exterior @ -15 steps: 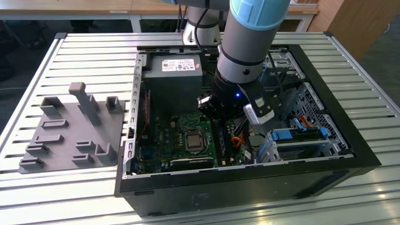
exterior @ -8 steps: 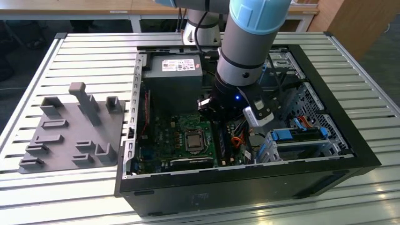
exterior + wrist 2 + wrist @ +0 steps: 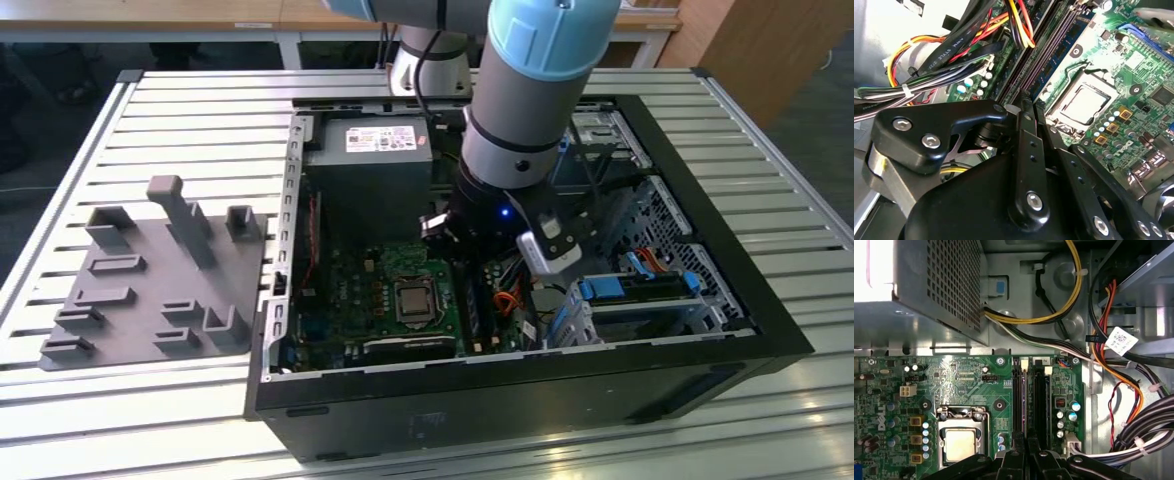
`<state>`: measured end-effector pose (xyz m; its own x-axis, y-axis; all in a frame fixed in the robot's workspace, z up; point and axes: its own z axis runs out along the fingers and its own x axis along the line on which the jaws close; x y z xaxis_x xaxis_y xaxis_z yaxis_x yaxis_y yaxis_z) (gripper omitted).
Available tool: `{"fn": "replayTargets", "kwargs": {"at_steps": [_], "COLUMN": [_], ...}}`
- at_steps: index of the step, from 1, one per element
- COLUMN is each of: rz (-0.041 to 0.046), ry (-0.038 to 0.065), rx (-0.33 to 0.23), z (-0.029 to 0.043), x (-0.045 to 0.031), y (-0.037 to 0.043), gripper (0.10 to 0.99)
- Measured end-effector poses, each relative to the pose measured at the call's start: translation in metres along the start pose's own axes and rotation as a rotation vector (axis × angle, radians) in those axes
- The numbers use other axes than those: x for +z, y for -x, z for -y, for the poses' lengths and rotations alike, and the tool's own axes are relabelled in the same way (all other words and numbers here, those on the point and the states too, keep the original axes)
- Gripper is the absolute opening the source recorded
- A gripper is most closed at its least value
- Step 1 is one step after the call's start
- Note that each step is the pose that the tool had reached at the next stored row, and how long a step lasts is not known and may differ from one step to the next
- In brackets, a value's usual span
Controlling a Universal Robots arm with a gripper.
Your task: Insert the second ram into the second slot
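reaching into computer case (image 3: pixel 534 410), end effector (image 3: pixel 1024 441) pinching second ram (image 3: pixel 1024 400), standing in slot (image 3: pixel 1017 390)

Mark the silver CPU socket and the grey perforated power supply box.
Silver square CPU socket (image 3: pixel 960 444): first wrist view, centre of its plate.
Grey perforated metal power supply box (image 3: pixel 951 285): first wrist view, vented side.

You have one open black metal computer case (image 3: pixel 534 410), one grey moulded fixture plate (image 3: pixel 147 280) at its nine o'clock in the exterior view, and one grey robot arm with a light-blue band (image 3: pixel 534 90). Inside, count one green motherboard (image 3: pixel 969 380), one square silver processor socket (image 3: pixel 961 442), one perforated grey power-supply box (image 3: pixel 949 285) and four long black memory slots (image 3: pixel 1040 400). Add three small yellow square components (image 3: pixel 915 421) beside the socket, and one white paper tag (image 3: pixel 1121 340).
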<state>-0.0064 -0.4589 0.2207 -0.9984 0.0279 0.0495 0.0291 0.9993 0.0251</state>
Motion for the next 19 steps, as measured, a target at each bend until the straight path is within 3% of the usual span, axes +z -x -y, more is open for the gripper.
{"fn": "replayTargets", "kwargs": {"at_steps": [19], "rz": [-0.0028], "ry": [0.0], "rx": [0.0], "z": [0.0003], "x": [0.0037], "y": [-0.0008], "gripper": [0.137]}}
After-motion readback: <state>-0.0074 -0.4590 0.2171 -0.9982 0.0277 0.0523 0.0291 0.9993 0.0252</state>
